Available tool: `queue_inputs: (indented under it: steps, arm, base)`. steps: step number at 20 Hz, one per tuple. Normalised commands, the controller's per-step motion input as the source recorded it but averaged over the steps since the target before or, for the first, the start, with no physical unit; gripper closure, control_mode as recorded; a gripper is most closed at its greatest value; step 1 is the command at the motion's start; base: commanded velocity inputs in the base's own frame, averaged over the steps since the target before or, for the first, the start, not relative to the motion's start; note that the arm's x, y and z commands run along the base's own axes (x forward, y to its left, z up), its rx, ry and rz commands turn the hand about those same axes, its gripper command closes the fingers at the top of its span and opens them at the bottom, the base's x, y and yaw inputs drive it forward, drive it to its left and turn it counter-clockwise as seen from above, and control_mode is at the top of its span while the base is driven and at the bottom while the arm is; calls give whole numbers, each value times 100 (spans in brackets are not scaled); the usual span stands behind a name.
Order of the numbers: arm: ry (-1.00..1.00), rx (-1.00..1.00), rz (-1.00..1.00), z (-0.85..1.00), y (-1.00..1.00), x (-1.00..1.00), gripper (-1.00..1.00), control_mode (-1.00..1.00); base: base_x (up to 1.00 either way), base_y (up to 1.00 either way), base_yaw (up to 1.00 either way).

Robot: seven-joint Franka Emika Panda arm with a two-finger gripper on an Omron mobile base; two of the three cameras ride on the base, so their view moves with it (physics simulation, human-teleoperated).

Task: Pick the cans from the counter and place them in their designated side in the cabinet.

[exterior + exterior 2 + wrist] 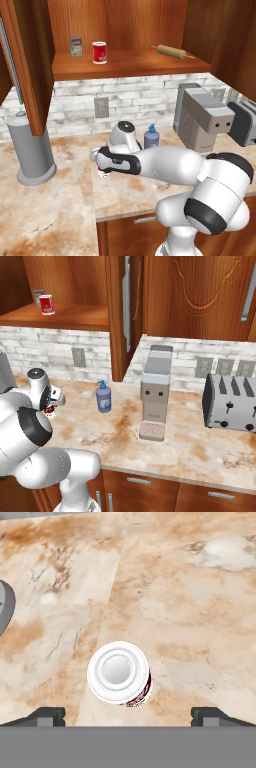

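Observation:
Straight below the hand stands a dark red can (120, 673) with a silver-white top, upright on the mottled beige counter (190, 612). My gripper (132, 717) hangs open above it, one fingertip on each side and wide of the can. From the base cameras the gripper (102, 170) (50, 408) points down at the counter (50, 215), and a sliver of the dark red can (48, 411) shows under it. A bright red can (99, 52) (46, 304) stands on the left part of the cabinet shelf (130, 65) (70, 318).
A pale greenish can (76, 47) stands left of the red one, and a rolling pin (172, 51) lies at the shelf's right. On the counter are a paper towel holder (32, 150), a blue soap bottle (151, 137) (104, 397), a coffee machine (155, 396) and a toaster (232, 401). The open cabinet door (30, 60) hangs at left.

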Motion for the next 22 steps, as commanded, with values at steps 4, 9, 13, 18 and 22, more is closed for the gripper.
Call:
queue_inputs:
  steps: [4, 9, 13, 18, 22]
  arm:
    - [2, 0, 0, -19, 7, 17, -100, -100]
    - [1, 0, 0, -17, 8, 17, -100, -100]
    - [1, 0, 0, -15, 8, 18, -100, -100]
    - [0, 0, 0, -10, 8, 17, -100, -100]
    - [0, 0, 0, -11, 8, 17, -100, -100]
  base:
    - [0, 0, 0]
    - [0, 0, 0]
    - [0, 0, 0]
    - [0, 0, 0]
    - [0, 0, 0]
